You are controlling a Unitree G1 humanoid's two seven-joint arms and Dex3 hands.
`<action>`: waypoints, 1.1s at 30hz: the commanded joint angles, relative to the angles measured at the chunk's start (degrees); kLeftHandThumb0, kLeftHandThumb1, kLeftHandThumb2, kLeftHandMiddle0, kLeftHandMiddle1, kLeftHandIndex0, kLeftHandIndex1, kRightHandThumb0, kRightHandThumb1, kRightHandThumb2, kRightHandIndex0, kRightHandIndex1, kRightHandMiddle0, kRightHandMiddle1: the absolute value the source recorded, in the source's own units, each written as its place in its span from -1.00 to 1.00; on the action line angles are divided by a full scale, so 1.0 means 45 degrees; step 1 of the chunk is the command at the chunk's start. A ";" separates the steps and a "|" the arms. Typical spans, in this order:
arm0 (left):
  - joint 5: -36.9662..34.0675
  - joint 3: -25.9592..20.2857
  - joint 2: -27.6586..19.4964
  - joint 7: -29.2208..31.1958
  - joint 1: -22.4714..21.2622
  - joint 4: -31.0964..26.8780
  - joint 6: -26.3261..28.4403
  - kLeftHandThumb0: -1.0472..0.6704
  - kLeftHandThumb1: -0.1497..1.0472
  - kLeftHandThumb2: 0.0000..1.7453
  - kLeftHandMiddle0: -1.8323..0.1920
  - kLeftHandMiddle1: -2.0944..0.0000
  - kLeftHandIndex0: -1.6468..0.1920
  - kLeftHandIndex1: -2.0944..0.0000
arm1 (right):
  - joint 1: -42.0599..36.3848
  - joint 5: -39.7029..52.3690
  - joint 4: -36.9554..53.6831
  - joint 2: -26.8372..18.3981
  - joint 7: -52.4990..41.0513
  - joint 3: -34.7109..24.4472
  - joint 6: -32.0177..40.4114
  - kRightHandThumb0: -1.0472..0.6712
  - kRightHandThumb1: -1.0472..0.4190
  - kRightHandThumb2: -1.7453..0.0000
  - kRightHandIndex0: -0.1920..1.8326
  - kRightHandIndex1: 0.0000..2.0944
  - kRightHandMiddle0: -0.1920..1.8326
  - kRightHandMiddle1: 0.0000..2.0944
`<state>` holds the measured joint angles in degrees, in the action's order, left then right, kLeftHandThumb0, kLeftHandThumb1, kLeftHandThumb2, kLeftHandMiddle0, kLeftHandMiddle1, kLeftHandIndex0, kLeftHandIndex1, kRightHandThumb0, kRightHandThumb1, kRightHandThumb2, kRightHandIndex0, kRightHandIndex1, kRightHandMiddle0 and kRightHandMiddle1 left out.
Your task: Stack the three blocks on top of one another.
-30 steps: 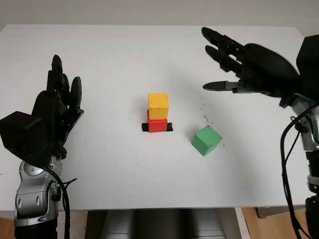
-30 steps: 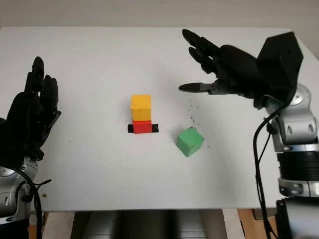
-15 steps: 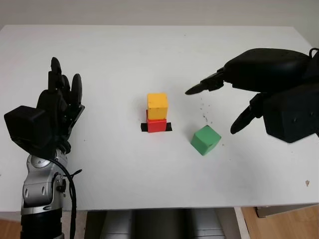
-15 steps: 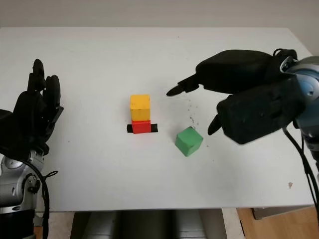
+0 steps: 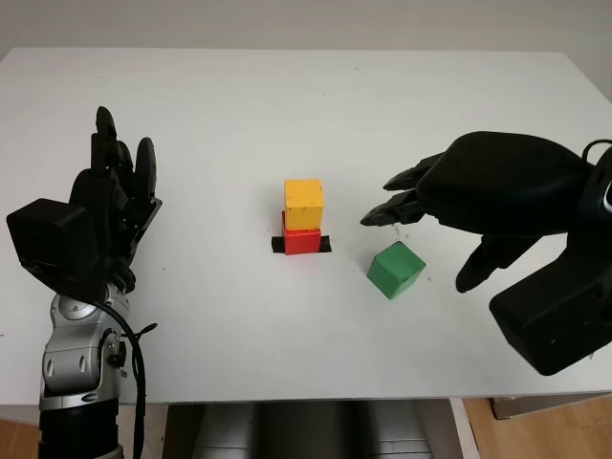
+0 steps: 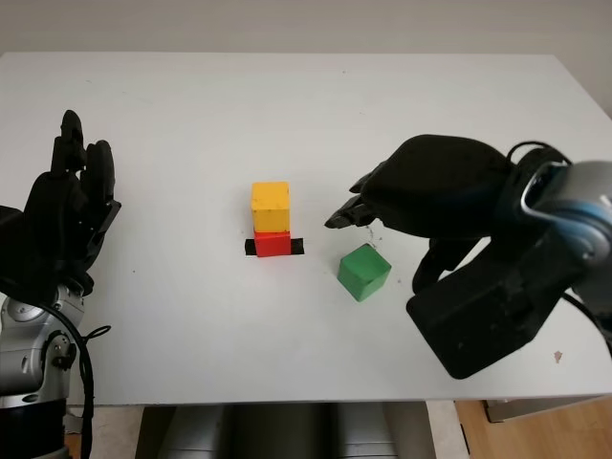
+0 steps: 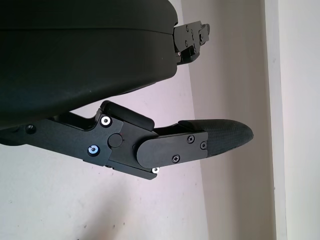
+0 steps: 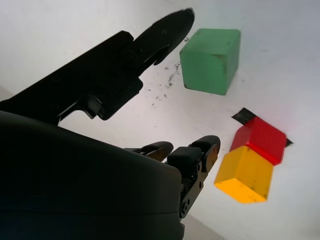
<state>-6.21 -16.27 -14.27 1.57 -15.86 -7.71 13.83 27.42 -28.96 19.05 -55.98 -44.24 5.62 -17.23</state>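
Hovering above the white desk (image 5: pixel 239 124), the right robot hand (image 5: pixel 435 229) is positioned over the small green cube-shaped block (image 5: pixel 396 269), open and holding nothing; two of its black fingers (image 5: pixel 394 207) are pointing toward the desk centre, just beyond the block's far edge, while the thumb is hanging on the block's right side, apart from it; no finger is touching the block. The green block is lying on the desk surface, turned at an angle to the desk edges, near the right of the two-block stack but not touching it; a scatter of small dark specks (image 5: pixel 394 226) is showing on the desk just behind the block.

At the desk centre, the yellow cube-shaped block (image 5: pixel 304 205) is sitting on top of the red cube-shaped block (image 5: pixel 300 240); the red block is sitting on a short strip of black tape (image 5: pixel 325 244) stuck to the desk; the stack is standing upright.

The left robot hand (image 5: pixel 113 210) is raised over the left side of the desk, open and holding nothing, well apart from all three blocks.
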 commanded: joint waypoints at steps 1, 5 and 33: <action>0.0015 0.0090 -0.0091 0.0069 0.0003 -0.0168 -0.0156 -0.62 1.00 -0.38 1.00 1.00 1.00 1.00 | -0.0520 -0.0533 -0.0148 0.0287 0.0719 -0.0078 -0.0191 -0.57 -0.47 0.94 -0.34 -0.93 -0.25 -0.94; 0.0034 0.0175 -0.0046 0.0111 0.0065 -0.0248 -0.0184 -0.63 1.00 -0.39 1.00 1.00 1.00 1.00 | -0.1218 -0.1379 -0.0600 0.0766 0.2264 -0.0085 -0.0505 -0.61 -0.46 0.94 -0.30 -0.92 -0.20 -0.93; 0.0376 0.0644 -0.0012 0.0140 0.0383 -0.0409 -0.0167 -0.64 1.00 -0.41 1.00 1.00 1.00 1.00 | -0.2057 -0.2442 -0.1904 0.2051 0.4115 0.0220 0.0090 -0.42 -0.51 0.94 -0.31 -0.94 -0.09 -0.92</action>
<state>-4.09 -13.08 -14.18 1.97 -14.55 -8.24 13.10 18.19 -40.22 10.67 -47.00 -25.90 6.32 -16.60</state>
